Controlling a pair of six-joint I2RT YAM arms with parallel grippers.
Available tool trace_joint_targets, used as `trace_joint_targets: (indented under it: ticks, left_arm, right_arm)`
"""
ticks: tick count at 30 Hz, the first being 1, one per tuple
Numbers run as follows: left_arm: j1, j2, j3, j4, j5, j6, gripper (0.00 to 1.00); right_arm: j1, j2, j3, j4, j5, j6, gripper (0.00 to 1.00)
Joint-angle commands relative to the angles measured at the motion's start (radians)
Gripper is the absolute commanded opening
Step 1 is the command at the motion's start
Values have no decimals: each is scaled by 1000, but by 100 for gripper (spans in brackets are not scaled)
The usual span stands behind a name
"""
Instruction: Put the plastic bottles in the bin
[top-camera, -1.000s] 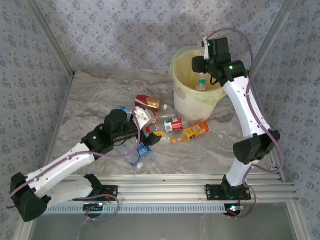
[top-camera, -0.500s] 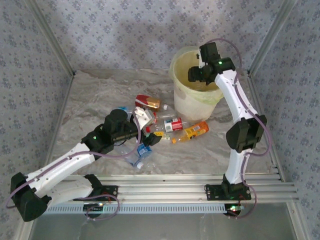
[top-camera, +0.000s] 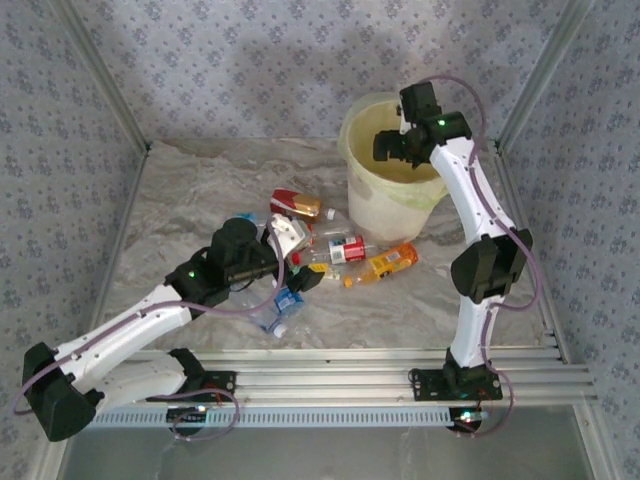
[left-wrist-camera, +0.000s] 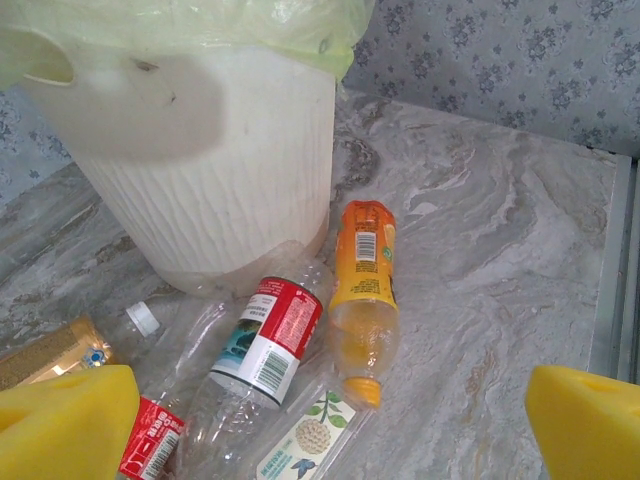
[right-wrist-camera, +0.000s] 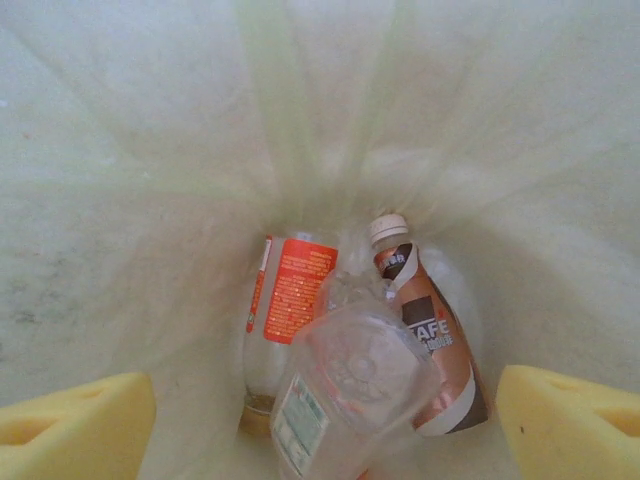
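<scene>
Looking through the left wrist camera, you have the left claw (left-wrist-camera: 322, 425) spread wide and empty, its yellow foam pads (left-wrist-camera: 65, 420) out at either edge. Ahead of it and well below lie a clear plastic bottle with a red label (left-wrist-camera: 268, 338) and an orange-tinted plastic bottle with an orange label (left-wrist-camera: 362, 285). They touch side by side on the grey marbled counter (left-wrist-camera: 480, 240). Beyond them stands the tall round cream-white plastic bin (left-wrist-camera: 225, 200). Close here and you will pinch only air, as the claw is still well above the bottles.

From the right wrist camera, the right claw (right-wrist-camera: 320, 425) is also wide, gripping nothing. Below it, down in the bin, sit a clear bottle with an orange-red label (right-wrist-camera: 295, 290) and a brown-labelled bottle with a white cap (right-wrist-camera: 420, 320), with a crushed clear bottle (right-wrist-camera: 350, 385) nearest the claw. Mind the loose pale yellow-green bag liner (right-wrist-camera: 150, 150) all around the claw: pulling out carelessly could snag it and drag the bin.

In the top view, the right claw hangs over the bin's mouth. A second ago it held a bottle upright there. It has since let go, and that arm's elbow has folded inward. Your left arm has barely moved.
</scene>
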Motion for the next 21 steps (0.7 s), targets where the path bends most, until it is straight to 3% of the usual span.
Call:
trace_joint_targets:
  ticks: [1, 7, 15, 21]
  left_arm:
    - [-4, 2, 7, -1, -13, 13, 100]
    - [-2, 3, 8, -5, -20, 16, 100]
    - [16, 28, 23, -27, -19, 12, 100]
    - [21, 32, 61, -86, -47, 1, 100]
  right_arm:
    - [9, -75, 30, -18, 42, 10, 91]
    - [40, -201, -73, 35, 60, -14, 92]
    - [98, -451, -357, 158, 55, -36, 89]
    - [186, -630, -591, 242, -30, -75, 89]
